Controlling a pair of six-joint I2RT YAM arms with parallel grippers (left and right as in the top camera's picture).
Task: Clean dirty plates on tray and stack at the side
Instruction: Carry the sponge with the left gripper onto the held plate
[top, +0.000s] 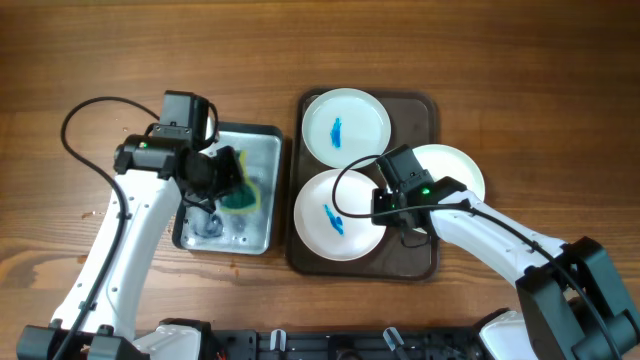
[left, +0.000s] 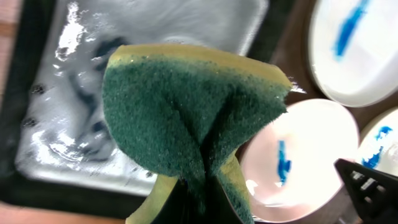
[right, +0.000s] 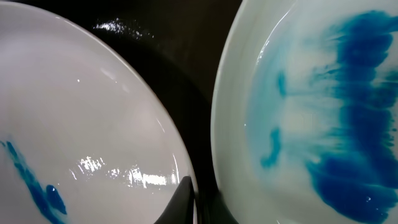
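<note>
Wooden table (top: 100, 60); tray (top: 426, 104), three blue-smeared white plates (top: 345, 125). Left claw (top: 222, 178) pinches green sponge (left: 186, 106); right claw (top: 392, 210) unclear.

Left gripper (top: 222, 178) clamped on sponge (left: 193, 118), wrist bent down; right gripper (top: 396, 185) low (jaw state unclear).

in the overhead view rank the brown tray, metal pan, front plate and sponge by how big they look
1. brown tray
2. metal pan
3. front plate
4. sponge, clearly smallest even though it is partly hidden
</note>
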